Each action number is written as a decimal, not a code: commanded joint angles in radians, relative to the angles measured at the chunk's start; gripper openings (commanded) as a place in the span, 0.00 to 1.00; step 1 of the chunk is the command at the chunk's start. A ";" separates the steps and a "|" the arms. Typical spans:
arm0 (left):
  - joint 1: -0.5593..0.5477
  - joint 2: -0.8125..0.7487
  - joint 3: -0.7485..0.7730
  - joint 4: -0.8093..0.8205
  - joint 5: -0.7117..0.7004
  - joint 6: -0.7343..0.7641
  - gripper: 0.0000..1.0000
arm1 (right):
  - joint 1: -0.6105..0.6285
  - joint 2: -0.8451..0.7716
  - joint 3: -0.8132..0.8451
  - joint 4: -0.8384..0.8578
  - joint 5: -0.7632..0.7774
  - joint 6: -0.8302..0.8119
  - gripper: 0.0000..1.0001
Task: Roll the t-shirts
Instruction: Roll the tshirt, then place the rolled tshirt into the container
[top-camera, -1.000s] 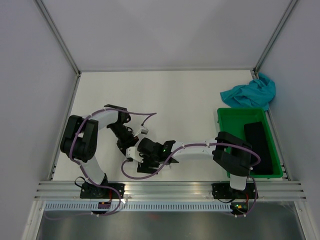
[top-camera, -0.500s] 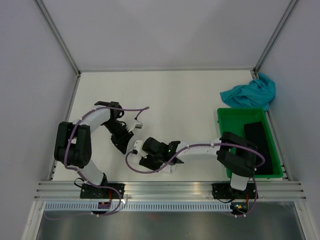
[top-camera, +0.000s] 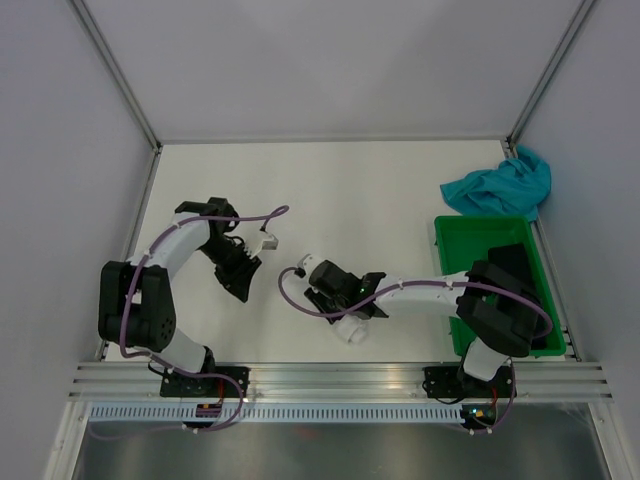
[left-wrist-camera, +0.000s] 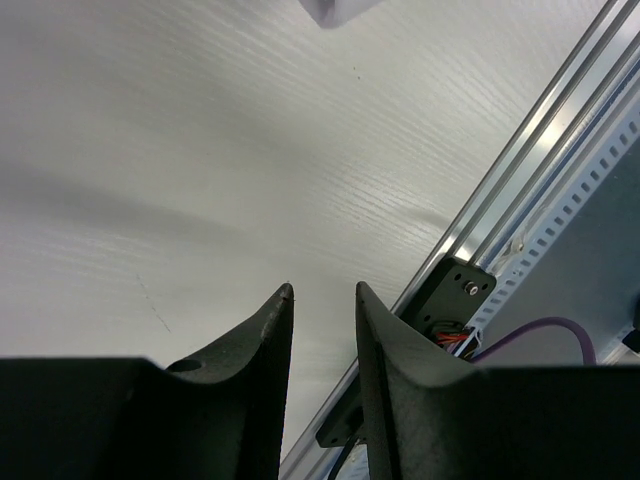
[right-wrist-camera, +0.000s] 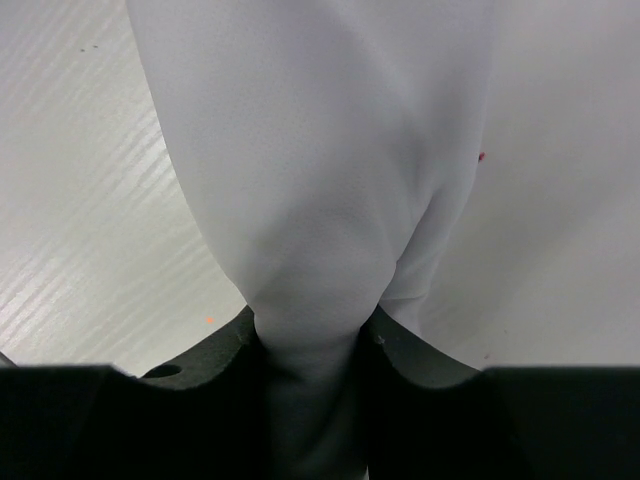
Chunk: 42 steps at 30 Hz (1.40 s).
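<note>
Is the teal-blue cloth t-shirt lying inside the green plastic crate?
No, the teal-blue t-shirt lies crumpled on the table beyond the crate's far rim.

- The right gripper (right-wrist-camera: 310, 335) is pinching a gathered fold of the white t-shirt (right-wrist-camera: 320, 150) between its dark jaws at the bottom centre.
- The cloth is fanning out wide from that pinch toward the top edge, with soft creases running into the grip.
- The white table (right-wrist-camera: 80, 200) is showing on both sides of the cloth, with a few tiny reddish specks (right-wrist-camera: 481, 156) dotting it.
</note>
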<state>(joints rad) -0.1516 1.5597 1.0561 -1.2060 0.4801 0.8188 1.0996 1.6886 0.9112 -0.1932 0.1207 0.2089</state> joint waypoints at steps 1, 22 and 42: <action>0.004 -0.055 0.024 -0.003 0.014 -0.049 0.37 | -0.040 -0.007 -0.081 -0.123 0.020 0.067 0.07; 0.004 -0.082 0.016 0.092 0.063 -0.096 0.37 | -0.385 -0.432 -0.313 0.018 -0.085 0.152 0.00; 0.004 -0.082 0.013 0.105 0.071 -0.089 0.36 | -0.650 -0.530 -0.220 0.005 -0.283 0.046 0.00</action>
<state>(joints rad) -0.1516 1.5116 1.0561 -1.1191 0.5266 0.7399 0.4961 1.1938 0.6033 -0.1905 -0.1390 0.2829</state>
